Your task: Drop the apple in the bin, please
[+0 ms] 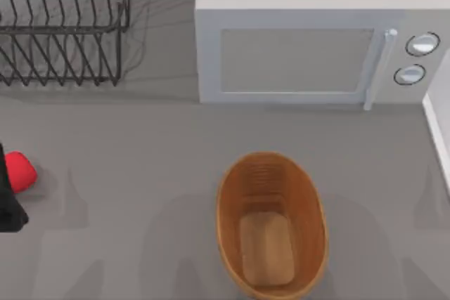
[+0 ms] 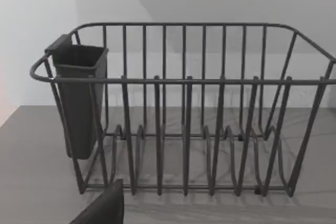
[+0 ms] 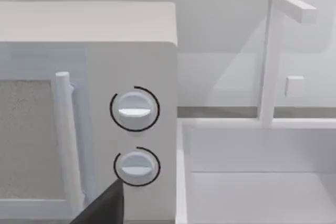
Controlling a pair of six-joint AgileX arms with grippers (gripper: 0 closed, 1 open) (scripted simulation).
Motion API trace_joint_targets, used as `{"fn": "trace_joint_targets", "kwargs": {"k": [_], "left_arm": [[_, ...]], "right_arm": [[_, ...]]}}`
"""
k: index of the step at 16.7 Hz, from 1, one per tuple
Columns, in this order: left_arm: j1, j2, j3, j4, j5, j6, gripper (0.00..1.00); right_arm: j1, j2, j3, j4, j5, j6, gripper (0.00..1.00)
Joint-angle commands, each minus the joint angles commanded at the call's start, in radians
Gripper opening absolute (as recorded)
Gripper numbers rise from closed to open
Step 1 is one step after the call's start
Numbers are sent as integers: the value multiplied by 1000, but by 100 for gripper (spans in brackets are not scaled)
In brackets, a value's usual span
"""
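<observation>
The apple point(image 1: 20, 171) lies at the table's point(image 1: 140, 173) far left edge, about halfway up it, touching or tucked against a dark piece of the left arm's gear point(image 1: 10, 209) at that edge. Whether the left gripper's fingers have closed on it, I cannot tell. The fruit looks small, smooth, rigid and probably light — round enough to roll or squirt out of a loose pinch, so the fingers would best close across its widest middle.

The bin point(image 1: 272, 224) stands well apart, right of centre near the front edge, upright and open with nothing in it. The whole carry therefore seems to remain.

The left wrist view looks level toward the black wire dish rack point(image 2: 184, 108) in the back left corner, a dark finger tip point(image 2: 102, 208) at the picture's edge, which suggests that wrist is held low and roughly horizontal. The right wrist view faces the microwave point(image 3: 89, 108) and a white sink point(image 3: 252, 171) — the right arm appears parked, its opening unreadable.
</observation>
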Motion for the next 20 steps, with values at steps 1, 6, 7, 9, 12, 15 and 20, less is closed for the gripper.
{"fn": "trace_joint_targets", "kwargs": {"k": [1, 6, 7, 9, 12, 15, 20], "left_arm": [[0, 0, 0, 0, 0, 0, 100], [6, 105, 97, -72, -3, 57, 100], [8, 158, 142, -105, -3, 84, 100], [11, 297, 248, -187, -3, 148, 100], [16, 580, 433, -337, -1, 262, 100], [22, 906, 630, -505, 1, 386, 100], [31, 1383, 942, -769, 4, 583, 100]], "right_arm": [[0, 0, 0, 0, 0, 0, 100], [0, 0, 0, 0, 0, 0, 100], [0, 0, 0, 0, 0, 0, 100], [0, 0, 0, 0, 0, 0, 100], [0, 0, 0, 0, 0, 0, 100], [0, 0, 0, 0, 0, 0, 100], [0, 0, 0, 0, 0, 0, 100]]}}
